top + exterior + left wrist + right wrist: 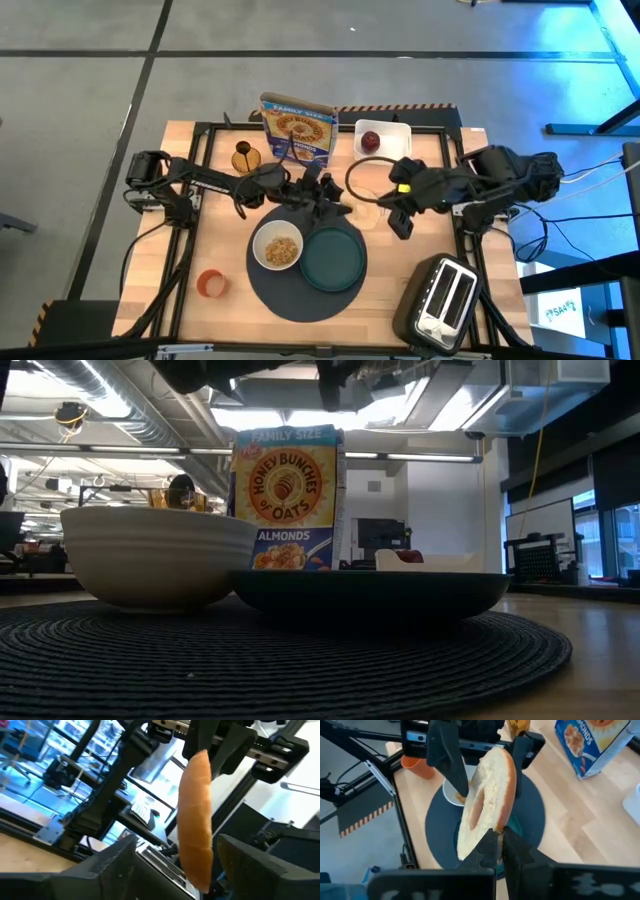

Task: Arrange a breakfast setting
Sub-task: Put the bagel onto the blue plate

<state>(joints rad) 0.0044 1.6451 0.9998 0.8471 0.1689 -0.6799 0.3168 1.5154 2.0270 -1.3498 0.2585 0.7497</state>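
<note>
A tan half bagel [487, 800] with a hole stands on edge in the air above the far rim of the round dark-grey placemat [300, 290]. My right gripper [499, 842] is shut on it and also shows in the high view [388, 207]. My left gripper [177, 847], at the table's middle [338, 205], is open. Its fingers stand on either side of the bagel [196, 815], one by the cut face, one by the crust. The white bowl [278, 250] with cereal and the teal plate [333, 260] sit on the placemat. The spoon is out of view. My right gripper pinches the bagel's rim [496, 826] between its two fingers, which sit close together. The fingers come slanting down from the table's right side. The bagel is upright on edge, lifted clear of the plate and placemat.
The blue cereal box [297, 128] stands at the far middle. Right of it is a white tray [395, 135] with the dark-red fruit [371, 141]. The toaster [445, 300] is at the near right, the orange cup [211, 284] at the near left, and a dark jar [245, 157] at the far left.
</note>
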